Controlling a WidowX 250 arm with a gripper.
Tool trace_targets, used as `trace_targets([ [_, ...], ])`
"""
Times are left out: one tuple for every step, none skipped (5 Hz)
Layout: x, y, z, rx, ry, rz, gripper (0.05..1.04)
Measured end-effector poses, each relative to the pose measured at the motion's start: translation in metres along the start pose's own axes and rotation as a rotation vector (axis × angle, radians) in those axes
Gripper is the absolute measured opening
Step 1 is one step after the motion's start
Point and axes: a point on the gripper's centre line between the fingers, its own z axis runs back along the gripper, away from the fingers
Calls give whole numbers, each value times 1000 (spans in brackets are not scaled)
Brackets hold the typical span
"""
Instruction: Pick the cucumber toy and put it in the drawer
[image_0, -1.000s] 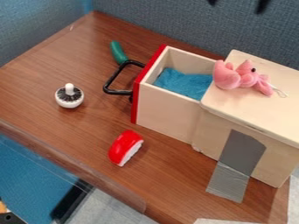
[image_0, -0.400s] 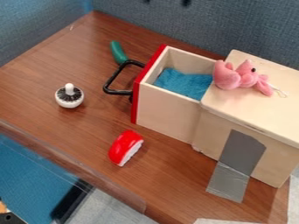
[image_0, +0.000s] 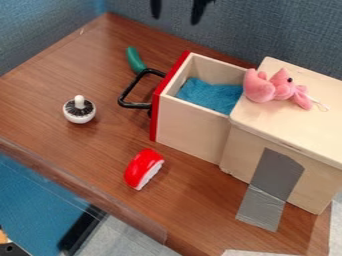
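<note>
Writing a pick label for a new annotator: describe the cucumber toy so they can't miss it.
Find the light wooden box with its red-fronted drawer pulled open. Just past the drawer's black handle, toward the blue-gray wall, the cucumber toy lies on the brown table. It's the only green, slim, slightly curved thing there; its neighbours are white-and-black or red-and-white.

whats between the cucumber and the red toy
In the camera view, the black handle lies between the cucumber and the red toy, with bare table from the handle to the red toy.
</note>
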Motion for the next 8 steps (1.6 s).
trace_targets([
  [10, 15, -17, 39, -3, 30, 999],
  [16, 26, -23, 70, -22, 36, 999],
  [4, 40, -54, 64, 6, 78, 999],
  [3, 53, -65, 55, 6, 128, 999],
  [1, 50, -70, 39, 22, 125, 999],
  [5, 54, -84, 6, 16, 155, 999],
  [12, 52, -105, -26, 17, 169, 999],
  [15, 53, -115, -15, 16, 176, 999],
])
